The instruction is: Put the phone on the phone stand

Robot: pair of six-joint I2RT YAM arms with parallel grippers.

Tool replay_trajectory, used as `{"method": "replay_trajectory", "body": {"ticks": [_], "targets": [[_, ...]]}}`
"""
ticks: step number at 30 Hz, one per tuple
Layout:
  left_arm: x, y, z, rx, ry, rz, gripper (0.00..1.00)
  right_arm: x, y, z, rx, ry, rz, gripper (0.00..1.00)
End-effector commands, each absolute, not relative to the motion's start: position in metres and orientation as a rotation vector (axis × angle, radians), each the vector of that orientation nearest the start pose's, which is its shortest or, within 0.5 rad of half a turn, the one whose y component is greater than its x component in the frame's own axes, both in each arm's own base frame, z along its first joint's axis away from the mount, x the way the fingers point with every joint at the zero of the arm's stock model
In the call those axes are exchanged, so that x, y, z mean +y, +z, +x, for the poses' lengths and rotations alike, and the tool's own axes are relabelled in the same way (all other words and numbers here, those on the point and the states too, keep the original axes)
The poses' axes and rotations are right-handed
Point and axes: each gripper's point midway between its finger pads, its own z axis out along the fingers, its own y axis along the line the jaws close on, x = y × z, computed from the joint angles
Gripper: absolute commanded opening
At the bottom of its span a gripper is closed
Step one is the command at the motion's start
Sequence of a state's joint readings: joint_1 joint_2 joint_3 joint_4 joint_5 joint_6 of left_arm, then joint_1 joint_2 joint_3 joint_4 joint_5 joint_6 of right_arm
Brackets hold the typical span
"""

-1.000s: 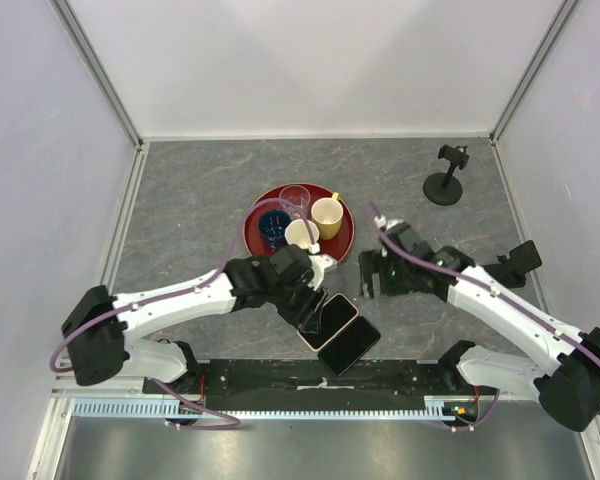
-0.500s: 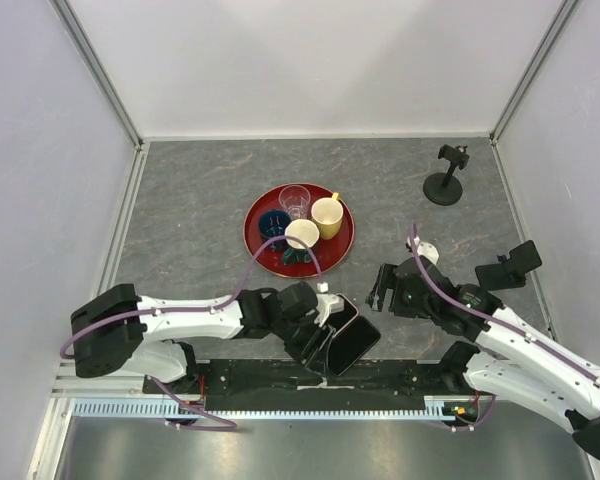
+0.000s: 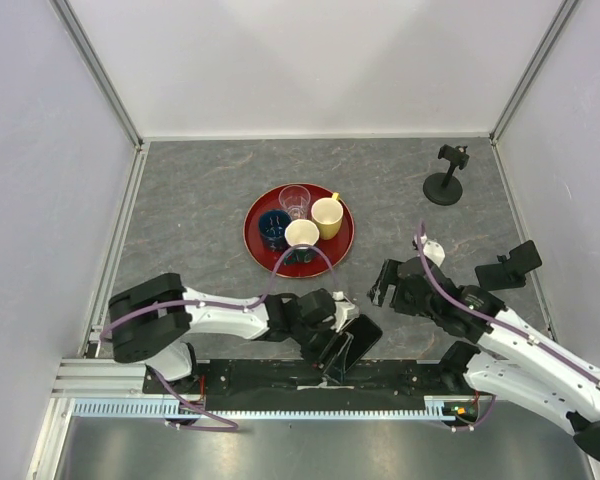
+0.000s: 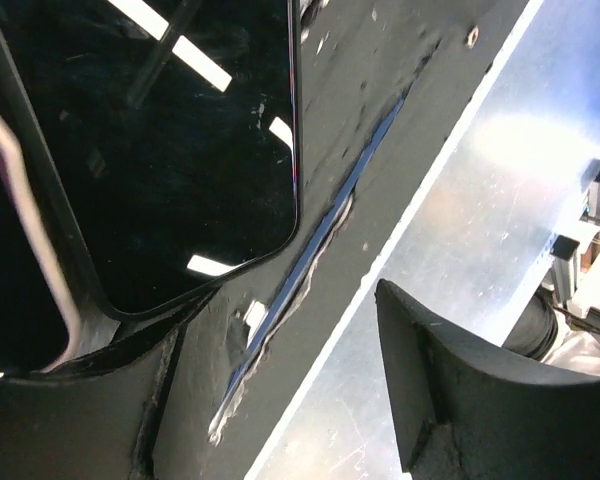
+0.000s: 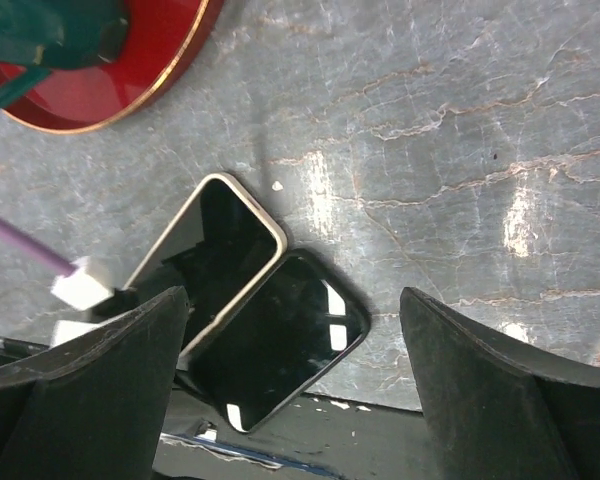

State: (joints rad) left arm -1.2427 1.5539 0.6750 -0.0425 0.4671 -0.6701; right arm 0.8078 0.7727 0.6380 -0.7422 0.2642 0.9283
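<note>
Fig.: my L gripper [image 4: 280, 320], jaws apart, low at near edge of table [image 3: 200, 200]; black phone [image 4: 180, 150] lies just beside 1 finger, pale-rimmed phone [image 5: 215, 255] touching it. My R gripper [image 5: 290, 300], spread wide, hovers behind and to the right of both. The phone stand [image 3: 445, 180] is well beyond R gripper, far right
</note>
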Motion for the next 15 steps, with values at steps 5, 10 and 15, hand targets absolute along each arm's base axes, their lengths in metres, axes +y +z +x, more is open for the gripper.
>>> {"method": "replay_trajectory", "body": {"ticks": [5, 10, 15], "targets": [[-0.422, 0.076, 0.035, 2.447, -1.343, 1.112, 0.72, 0.123, 0.147, 0.174, 2.279, 0.427, 0.427, 0.94], [-0.474, 0.096, 0.081, 2.337, -1.346, 1.079, 0.76, 0.071, 0.172, 0.176, 2.136, 0.242, 0.653, 0.95], [-0.472, 0.16, 0.089, 2.109, -1.42, 1.065, 0.77, 0.059, 0.183, 0.178, 2.111, 0.15, 0.682, 0.98]]}}
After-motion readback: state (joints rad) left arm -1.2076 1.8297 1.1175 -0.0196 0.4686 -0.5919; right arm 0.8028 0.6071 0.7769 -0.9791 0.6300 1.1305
